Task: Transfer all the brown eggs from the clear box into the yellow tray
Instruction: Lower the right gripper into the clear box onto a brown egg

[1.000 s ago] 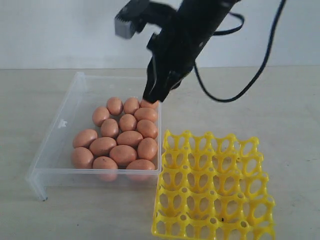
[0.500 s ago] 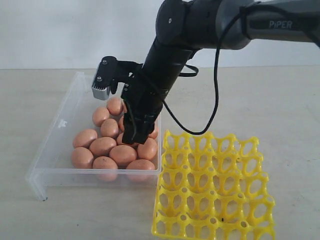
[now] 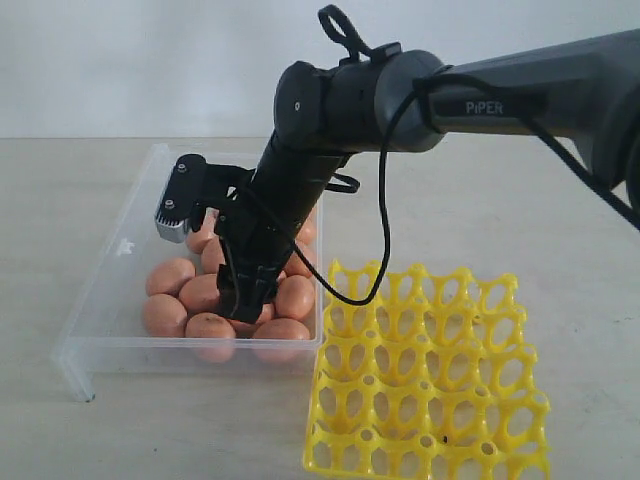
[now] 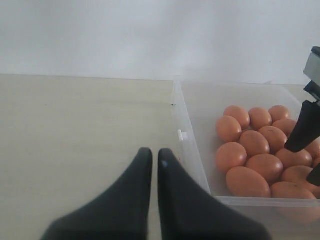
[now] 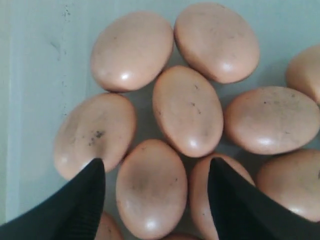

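Your right gripper (image 3: 243,297) stood open, its fingers (image 5: 80,200) straddling one egg (image 5: 151,189) in the clear box (image 3: 110,265), where all the brown eggs (image 3: 205,293) lay packed and touching. I judged them smooth, light and easily cracked, so pinch gently across the narrow waist. The yellow tray (image 3: 430,385) just beside held none. Your left gripper (image 4: 155,156) sat closed on nothing, outside the box.

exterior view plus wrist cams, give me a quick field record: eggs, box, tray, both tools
brown eggs: clustered in the clear box, none held
clear box: on the table, left of the tray in the exterior view
yellow tray: no eggs in the cups that show
right tool: open, low in the box, fingers either side of one egg
left tool: shut, empty, over bare table outside the box
progress: no egg in the tray yet
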You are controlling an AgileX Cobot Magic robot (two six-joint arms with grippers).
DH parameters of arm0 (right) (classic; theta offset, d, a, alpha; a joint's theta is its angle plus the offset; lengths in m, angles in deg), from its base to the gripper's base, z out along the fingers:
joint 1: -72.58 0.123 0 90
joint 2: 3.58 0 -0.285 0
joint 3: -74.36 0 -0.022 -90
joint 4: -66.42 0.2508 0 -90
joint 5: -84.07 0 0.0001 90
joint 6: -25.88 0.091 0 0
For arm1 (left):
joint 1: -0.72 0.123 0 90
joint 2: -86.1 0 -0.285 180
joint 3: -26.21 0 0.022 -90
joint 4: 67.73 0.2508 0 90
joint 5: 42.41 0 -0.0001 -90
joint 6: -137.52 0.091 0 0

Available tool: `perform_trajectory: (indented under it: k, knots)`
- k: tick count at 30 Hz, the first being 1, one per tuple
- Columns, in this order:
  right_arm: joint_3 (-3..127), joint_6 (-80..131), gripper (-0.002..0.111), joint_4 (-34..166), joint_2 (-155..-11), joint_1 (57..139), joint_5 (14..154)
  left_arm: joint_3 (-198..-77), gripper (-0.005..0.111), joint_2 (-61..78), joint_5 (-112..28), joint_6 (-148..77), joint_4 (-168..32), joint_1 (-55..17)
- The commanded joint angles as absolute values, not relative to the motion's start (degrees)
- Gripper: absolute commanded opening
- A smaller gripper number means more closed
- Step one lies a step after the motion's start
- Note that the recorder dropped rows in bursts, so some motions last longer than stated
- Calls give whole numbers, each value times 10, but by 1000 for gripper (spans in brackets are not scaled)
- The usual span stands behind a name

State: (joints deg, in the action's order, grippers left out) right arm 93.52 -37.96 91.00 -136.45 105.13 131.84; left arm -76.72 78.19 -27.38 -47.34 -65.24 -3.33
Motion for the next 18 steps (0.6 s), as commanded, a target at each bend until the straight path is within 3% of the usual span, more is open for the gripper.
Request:
perform_trajectory:
  k: [1, 13, 15, 18]
  knots:
    - [938, -367, 53, 899, -1373, 1052, 1325, -766, 4, 783, -278, -472, -654, -31]
    - [938, -353, 50, 881, -1405, 1052, 1304, -766, 4, 783, -278, -472, -654, -31]
    - [938, -341, 40, 869, -1405, 1052, 1305, -766, 4, 783, -279, -472, -654, -31]
    - [938, -327, 13, 866, -1405, 1052, 1306, -766, 4, 783, -279, -472, -654, -31]
